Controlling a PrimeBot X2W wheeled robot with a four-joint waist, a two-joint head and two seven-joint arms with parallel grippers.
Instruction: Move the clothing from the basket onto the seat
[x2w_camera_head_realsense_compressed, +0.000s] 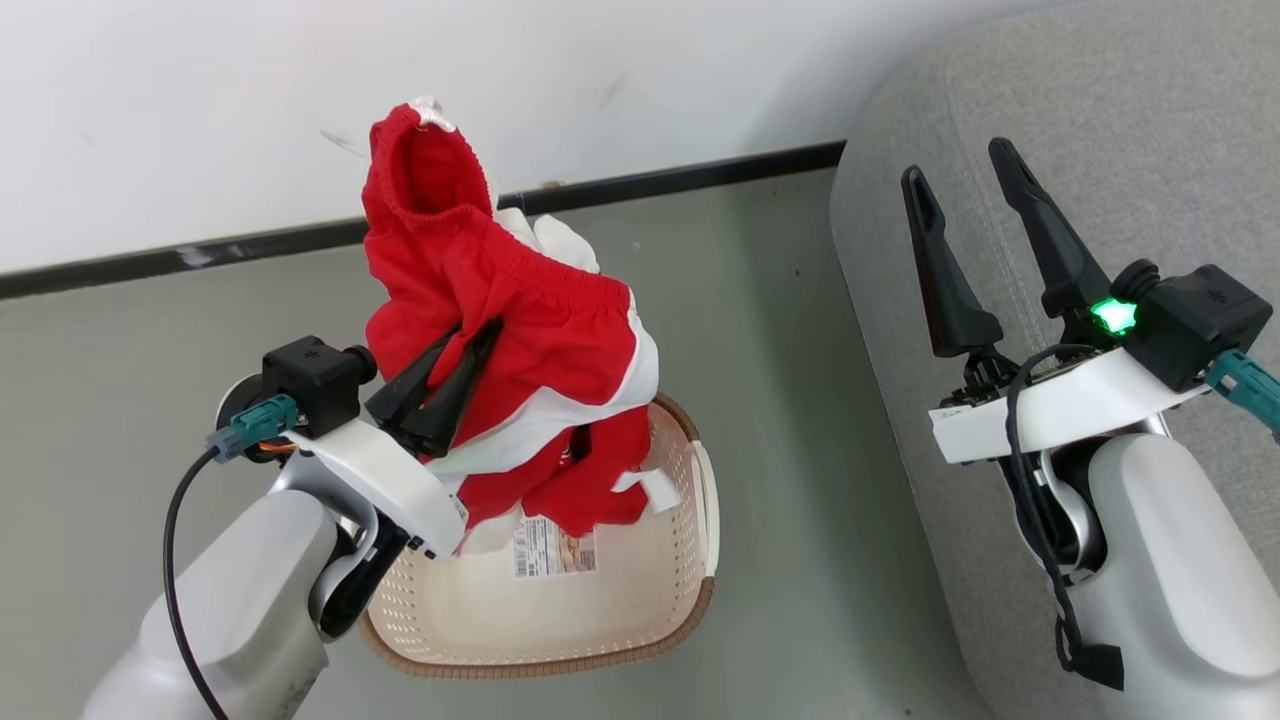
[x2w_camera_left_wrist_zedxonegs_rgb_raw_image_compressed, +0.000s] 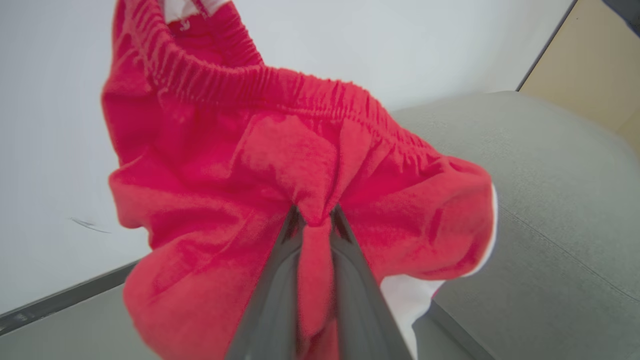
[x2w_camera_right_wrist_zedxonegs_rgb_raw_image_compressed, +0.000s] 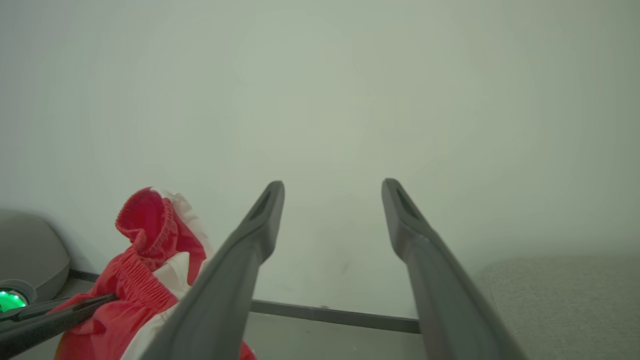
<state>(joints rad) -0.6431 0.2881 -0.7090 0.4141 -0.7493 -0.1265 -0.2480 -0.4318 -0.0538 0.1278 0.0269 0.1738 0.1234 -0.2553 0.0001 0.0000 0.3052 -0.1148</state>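
A red fabric garment with white panels (x2w_camera_head_realsense_compressed: 540, 320) is held lifted above the cream perforated plastic basket (x2w_camera_head_realsense_compressed: 690, 470), with its lower folds hanging over the opening. The left fingers (x2w_camera_head_realsense_compressed: 447, 395) are clamped on a pinch of red fabric. The right fingers (x2w_camera_head_realsense_compressed: 947, 270) are spread apart, empty, over the grey upholstered seat cushion (x2w_camera_head_realsense_compressed: 1100, 100). The basket is set on the grey floor (x2w_camera_head_realsense_compressed: 800, 350) beside the seat.

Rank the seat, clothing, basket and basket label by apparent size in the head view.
1. Largest: seat.
2. Tied: clothing and basket; the clothing hangs nearer the camera, so unsure.
3. Smallest: label.
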